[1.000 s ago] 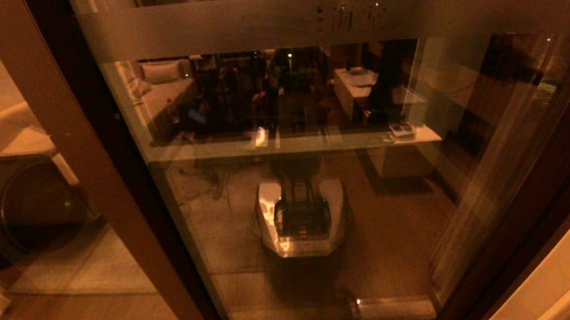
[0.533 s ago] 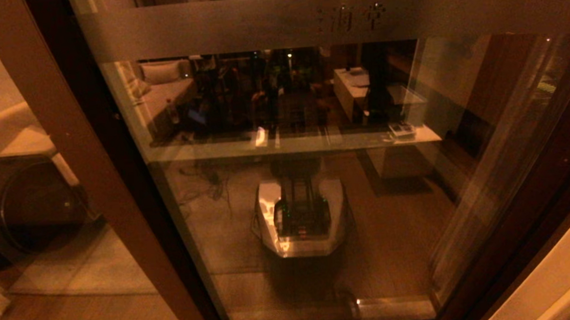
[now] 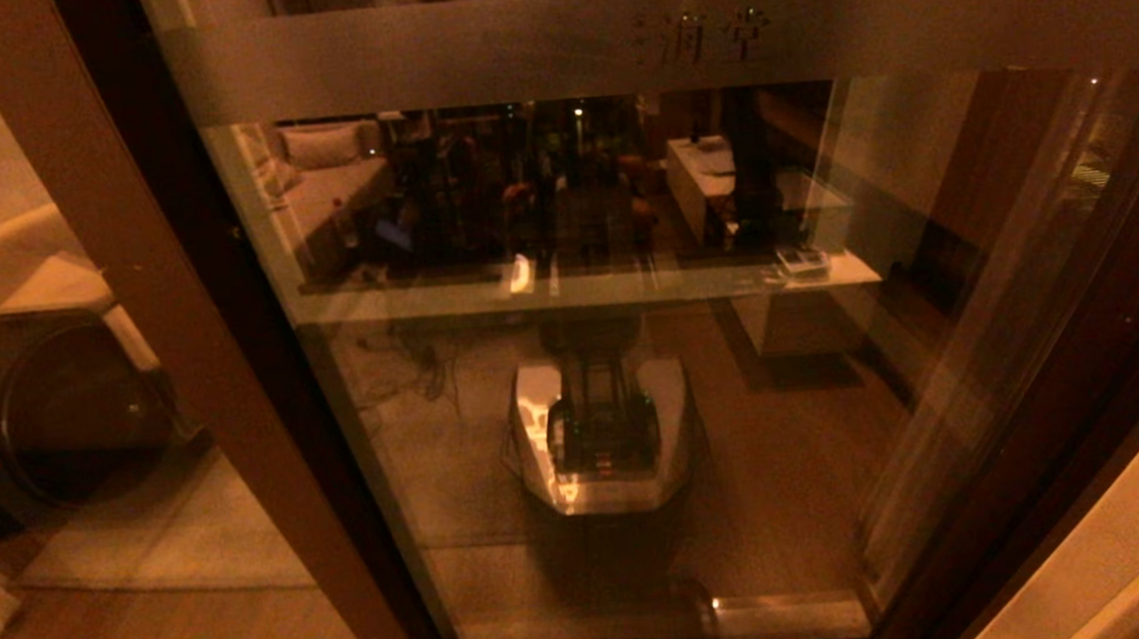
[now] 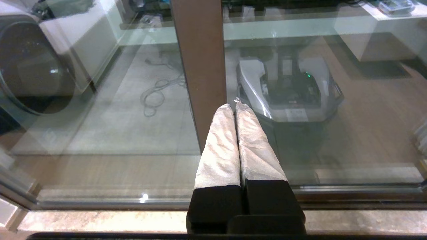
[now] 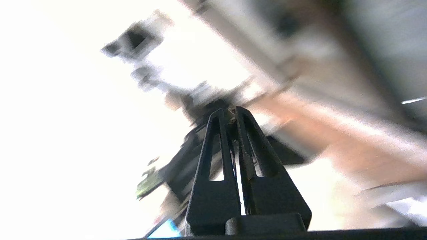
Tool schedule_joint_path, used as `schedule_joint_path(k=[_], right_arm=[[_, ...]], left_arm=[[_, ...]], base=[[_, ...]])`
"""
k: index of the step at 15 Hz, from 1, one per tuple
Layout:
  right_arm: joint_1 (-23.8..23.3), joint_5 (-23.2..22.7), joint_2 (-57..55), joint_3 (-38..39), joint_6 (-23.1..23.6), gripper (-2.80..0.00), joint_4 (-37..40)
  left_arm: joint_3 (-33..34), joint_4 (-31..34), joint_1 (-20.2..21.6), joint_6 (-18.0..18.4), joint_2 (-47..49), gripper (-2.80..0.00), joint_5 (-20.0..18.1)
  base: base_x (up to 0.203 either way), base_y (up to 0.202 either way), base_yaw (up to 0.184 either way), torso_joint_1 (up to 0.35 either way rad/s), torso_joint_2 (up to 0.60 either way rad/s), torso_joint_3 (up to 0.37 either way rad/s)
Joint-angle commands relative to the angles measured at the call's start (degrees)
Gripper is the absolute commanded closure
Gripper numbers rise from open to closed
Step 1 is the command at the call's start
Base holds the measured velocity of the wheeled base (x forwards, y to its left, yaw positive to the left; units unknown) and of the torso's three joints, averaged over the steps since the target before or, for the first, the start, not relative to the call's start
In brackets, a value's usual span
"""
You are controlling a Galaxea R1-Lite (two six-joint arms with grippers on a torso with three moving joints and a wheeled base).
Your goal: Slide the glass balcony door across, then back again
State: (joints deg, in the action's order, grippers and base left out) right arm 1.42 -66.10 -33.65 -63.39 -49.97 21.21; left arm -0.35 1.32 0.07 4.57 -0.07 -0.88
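lighter post point(image 3: 179, 327) stands beside glass balcony door point(image 3: 634, 375).

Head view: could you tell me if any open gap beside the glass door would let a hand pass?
None shows: the glass door spans from the brown post to the right-hand wall. The only bare patch is the stone sill before the track, below the shut left gripper.
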Motion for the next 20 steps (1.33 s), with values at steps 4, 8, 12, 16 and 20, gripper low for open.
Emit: schedule_joint_path(k=[4, 8, 12, 16, 20], right_arm=[[3.4, -0.9, 14.6, -11.1, -5.8, 0.0, 14.2], [-5.8, -0.7, 16.9, -13.7, -5.0, 0.0, 21.3], [-6.3, 1.8, 17.5, -7.4, 1.3, 0.0, 28.3], [-6.3, 5.7, 17.5, -2.7, 6.1, 0.0, 28.7], [0.5, 24.0, 18.6, 2.6, 13.7, 0.0, 29.4]], left_arm=[[0.0, 0.0, -0.1, 0.0, 0.0, 0.0, 0.0], [0.0, 0.0, 0.0, 0.1, 0.0, 0.0, 0.0], [0.0, 0.0, 0.0, -0.1, 0.0, 0.0, 0.0], [0.0, 0.0, 0.0, -0.1, 0.0, 0.0, 0.0], [0.0, 0.0, 0.0, -0.1, 0.0, 0.0, 0.0]], base=[[0.0, 0.0, 0.0, 0.0, 0.0, 0.0], [0.0, 0.0, 0.0, 0.0, 0.0, 0.0], [0.0, 0.0, 0.0, 0.0, 0.0, 0.0], [0.0, 0.0, 0.0, 0.0, 0.0, 0.0], [0.0, 0.0, 0.0, 0.0, 0.0, 0.0]])
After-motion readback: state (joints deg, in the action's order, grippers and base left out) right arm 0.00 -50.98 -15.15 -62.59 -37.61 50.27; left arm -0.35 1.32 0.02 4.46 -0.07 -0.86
